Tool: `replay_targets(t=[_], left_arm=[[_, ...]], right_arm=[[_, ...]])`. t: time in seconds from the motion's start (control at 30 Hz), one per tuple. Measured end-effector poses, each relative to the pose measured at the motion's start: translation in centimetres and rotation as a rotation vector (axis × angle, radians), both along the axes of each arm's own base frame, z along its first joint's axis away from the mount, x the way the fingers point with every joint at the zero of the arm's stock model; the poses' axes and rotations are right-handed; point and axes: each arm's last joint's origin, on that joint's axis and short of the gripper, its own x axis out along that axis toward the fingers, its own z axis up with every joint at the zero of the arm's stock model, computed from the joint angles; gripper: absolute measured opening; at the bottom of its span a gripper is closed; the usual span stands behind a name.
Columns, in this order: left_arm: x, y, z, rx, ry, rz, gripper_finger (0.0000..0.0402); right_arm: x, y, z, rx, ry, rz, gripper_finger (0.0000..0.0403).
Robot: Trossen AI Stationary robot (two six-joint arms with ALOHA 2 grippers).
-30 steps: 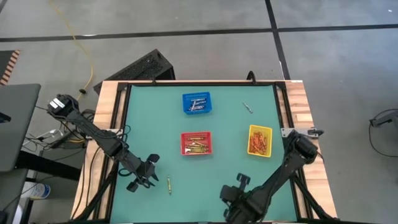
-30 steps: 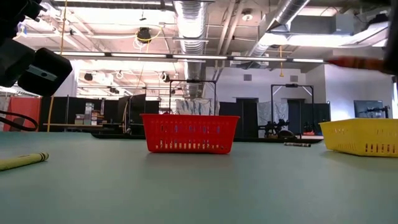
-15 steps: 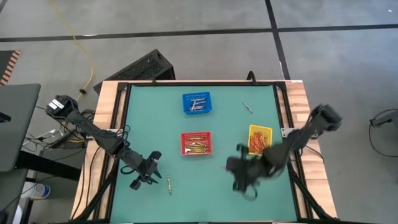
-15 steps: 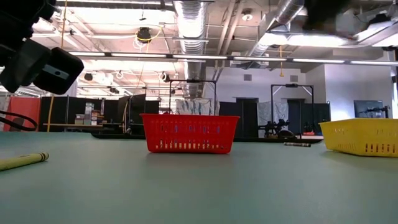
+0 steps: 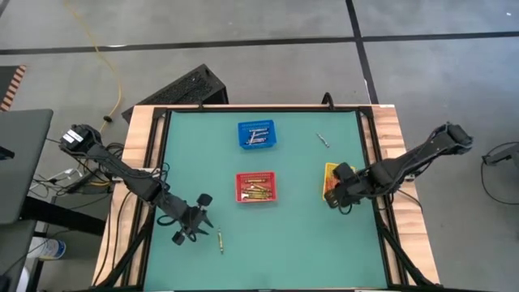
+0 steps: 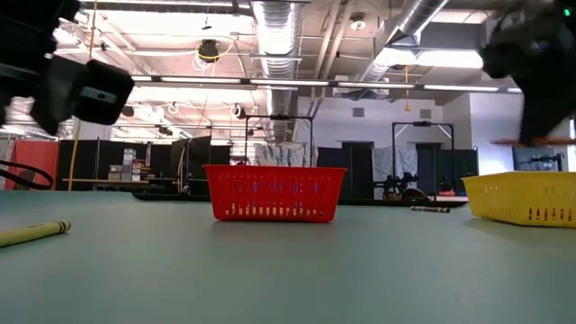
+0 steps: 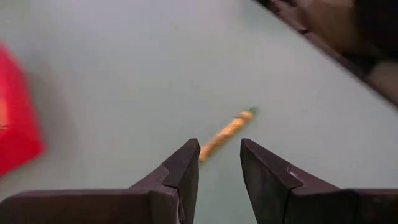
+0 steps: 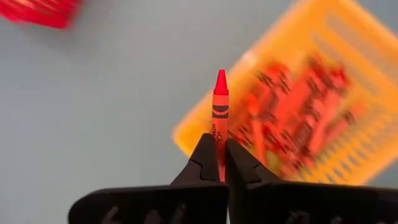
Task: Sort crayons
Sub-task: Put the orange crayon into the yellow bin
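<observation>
My right gripper (image 5: 332, 198) is shut on a red crayon (image 8: 220, 106) and hangs above the table at the left edge of the yellow basket (image 5: 340, 182), which holds several red and orange crayons (image 8: 298, 118). My left gripper (image 5: 200, 216) is open and empty. It hangs near the table's front left, and a yellowish crayon (image 7: 226, 133) lies flat on the mat just beyond its fingertips. That crayon also shows in the high view (image 5: 220, 241). The red basket (image 5: 256, 186) and blue basket (image 5: 256, 134) also hold crayons. My right gripper pinches the red crayon's back part (image 8: 219, 144) between its two fingers. The crayon lies level across the fingers, and its pointed tip (image 8: 221, 79) sticks out beyond them. The crayon is lifted clear of the table and basket.
A lone grey crayon (image 5: 323, 139) lies on the mat at the far right, behind the yellow basket. The three baskets stand in the middle and far part of the green mat. Wooden rails border the table's left and right sides.
My right gripper has gone from the table's near edge toward the far edge and right, carrying the red crayon to the yellow basket's left edge. My left gripper has shifted a little toward the right, closer to the yellowish crayon, and stays open.
</observation>
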Motion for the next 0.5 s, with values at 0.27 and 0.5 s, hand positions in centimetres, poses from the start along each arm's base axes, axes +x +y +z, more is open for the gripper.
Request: replay_targets(t=[0.27,0.5], left_arm=[[0.4,0.0,0.5,0.167,-0.151,-0.036,0.0107],[1.0,0.0,0.8,0.225,-0.179,-0.101,0.0107]], right_arm=[[-1.4,-2.0,-1.8,-0.023,0.150,-0.207,0.0017],[-1.2,-3.5,-2.2,-0.025,0.188,-0.234,0.0082]])
